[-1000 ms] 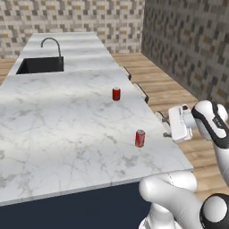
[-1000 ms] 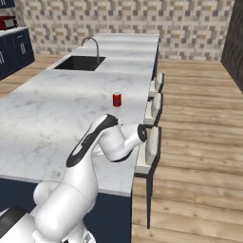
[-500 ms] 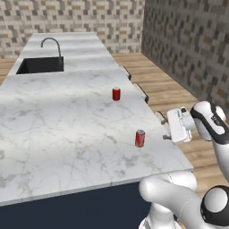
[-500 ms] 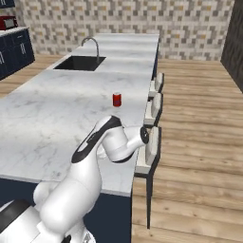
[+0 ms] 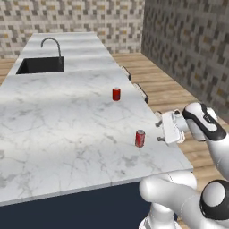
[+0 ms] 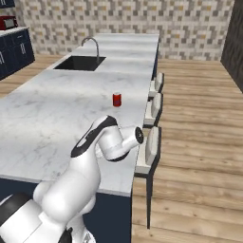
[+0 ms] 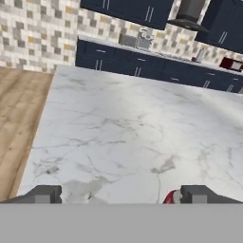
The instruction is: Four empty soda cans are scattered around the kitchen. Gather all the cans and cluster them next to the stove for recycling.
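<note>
Two red soda cans are seen on the white marble island counter (image 5: 67, 129) from the left base view: the near can (image 5: 140, 138) stands upright close to the counter's right edge, and the far can (image 5: 116, 94) stands upright further back, well apart from it. In the right base view the far can (image 6: 116, 99) is seen, while the place of the near one is hidden behind the white arm. The gripper (image 5: 159, 130) is held just beside the counter's edge, level with the near can and apart from it, its fingers spread wide with nothing between them. In the hand view a sliver of the near can (image 7: 170, 197) is seen low beside one dark fingertip (image 7: 201, 193), with veined marble stretching beyond.

A sunken black sink (image 5: 41, 65) with a curved faucet (image 5: 51, 44) is set at the counter's far end. Pale stools (image 6: 151, 144) are lined along the island's side over a wood plank floor (image 6: 199, 118). Navy cabinets (image 7: 142, 64) and mosaic tile (image 7: 33, 33) are seen across the room in the hand view.
</note>
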Motion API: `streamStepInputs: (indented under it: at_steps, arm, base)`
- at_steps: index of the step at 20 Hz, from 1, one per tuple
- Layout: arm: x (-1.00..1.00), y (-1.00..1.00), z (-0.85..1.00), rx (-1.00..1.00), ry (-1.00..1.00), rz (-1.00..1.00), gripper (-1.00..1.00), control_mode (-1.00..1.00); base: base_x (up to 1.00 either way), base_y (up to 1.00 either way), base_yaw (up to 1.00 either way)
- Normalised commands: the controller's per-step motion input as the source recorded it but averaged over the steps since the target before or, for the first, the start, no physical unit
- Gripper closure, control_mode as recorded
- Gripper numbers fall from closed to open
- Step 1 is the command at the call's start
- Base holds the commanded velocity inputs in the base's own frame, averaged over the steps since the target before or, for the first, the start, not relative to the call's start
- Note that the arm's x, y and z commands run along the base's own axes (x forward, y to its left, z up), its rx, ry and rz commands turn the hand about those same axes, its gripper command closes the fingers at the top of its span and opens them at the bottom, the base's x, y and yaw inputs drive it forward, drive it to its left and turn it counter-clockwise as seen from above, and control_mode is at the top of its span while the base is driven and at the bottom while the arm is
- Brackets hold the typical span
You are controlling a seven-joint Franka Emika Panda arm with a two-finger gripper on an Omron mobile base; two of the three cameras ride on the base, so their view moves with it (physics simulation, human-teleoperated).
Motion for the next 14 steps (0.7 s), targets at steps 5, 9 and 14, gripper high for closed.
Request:
streamStepInputs:
  at_steps: [5, 9, 14]
  arm:
    - [0.21, 0.08, -0.06, 0.00, 0.00, -0.03, -1.00, -1.00]
    - [0.12, 0.04, -0.18, 0.00, 0.04, -0.01, -1.00, -1.00]
    - [0.17, 0.03, -0.14, 0.00, 0.04, 0.00, -1.00, -1.00]
  base:
    - [0.00, 0.00, 0.00]
    - [0.00, 0.00, 0.00]
    - [0.00, 0.00, 0.00]
